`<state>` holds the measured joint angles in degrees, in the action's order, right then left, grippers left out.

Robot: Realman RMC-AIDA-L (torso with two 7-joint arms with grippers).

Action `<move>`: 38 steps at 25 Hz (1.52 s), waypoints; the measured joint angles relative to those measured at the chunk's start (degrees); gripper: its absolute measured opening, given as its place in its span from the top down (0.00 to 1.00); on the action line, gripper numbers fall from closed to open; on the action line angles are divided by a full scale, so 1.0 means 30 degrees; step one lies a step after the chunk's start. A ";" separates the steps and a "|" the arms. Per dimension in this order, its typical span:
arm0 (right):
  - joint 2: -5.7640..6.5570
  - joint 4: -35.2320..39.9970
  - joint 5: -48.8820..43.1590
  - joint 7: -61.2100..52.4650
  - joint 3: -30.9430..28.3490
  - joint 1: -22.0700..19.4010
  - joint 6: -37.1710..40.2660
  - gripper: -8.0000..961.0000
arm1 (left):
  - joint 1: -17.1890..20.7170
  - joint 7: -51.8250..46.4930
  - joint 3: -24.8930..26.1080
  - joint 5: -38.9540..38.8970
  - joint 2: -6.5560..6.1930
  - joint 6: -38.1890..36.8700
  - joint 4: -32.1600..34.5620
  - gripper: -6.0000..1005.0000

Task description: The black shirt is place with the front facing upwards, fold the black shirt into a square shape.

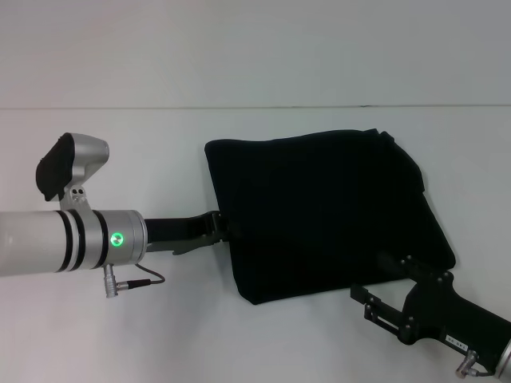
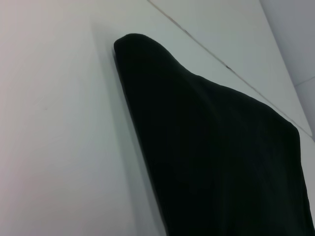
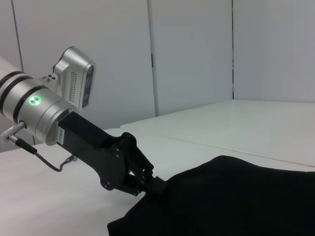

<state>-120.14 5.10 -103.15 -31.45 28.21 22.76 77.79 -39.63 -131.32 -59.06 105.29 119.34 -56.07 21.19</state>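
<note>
The folded black shirt (image 1: 319,211) lies on the counter (image 1: 120,144); the left claw (image 1: 227,229) pinches its edge; the right claw is open and holds nothing.

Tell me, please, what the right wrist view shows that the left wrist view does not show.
The right wrist view shows the left gripper: its fingertips meet the edge of the black shirt. It also shows that arm's silver wrist with a green light and white wall panels behind the table.

Only the left wrist view shows the shirt's long folded edge up close, ending in a rounded corner; no gripper appears there.

Both views show the black shirt lying on the white table, with no lettering visible.
</note>
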 joint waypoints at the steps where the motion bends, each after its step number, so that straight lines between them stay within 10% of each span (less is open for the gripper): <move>1: 0.0000 0.0001 0.0014 -0.0002 0.0000 0.0001 0.0000 0.27 | 0.0007 0.0007 0.0014 0.0000 0.0000 0.0000 0.0016 0.86; 20: -0.0001 0.0001 0.0078 -0.0092 -0.0151 0.0120 -0.0033 0.27 | 0.0324 0.0017 0.0332 -0.0123 -0.1175 0.0394 0.0744 0.93; 38: -0.0001 0.0039 0.0078 -0.0113 -0.0259 0.0203 -0.0053 0.27 | 0.1862 0.2581 0.2579 -0.0181 -0.0533 -0.1716 0.2781 0.84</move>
<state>-120.14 5.21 -102.92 -31.79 27.44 23.37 77.63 -34.04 -123.57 -51.33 104.75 117.74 -61.22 29.53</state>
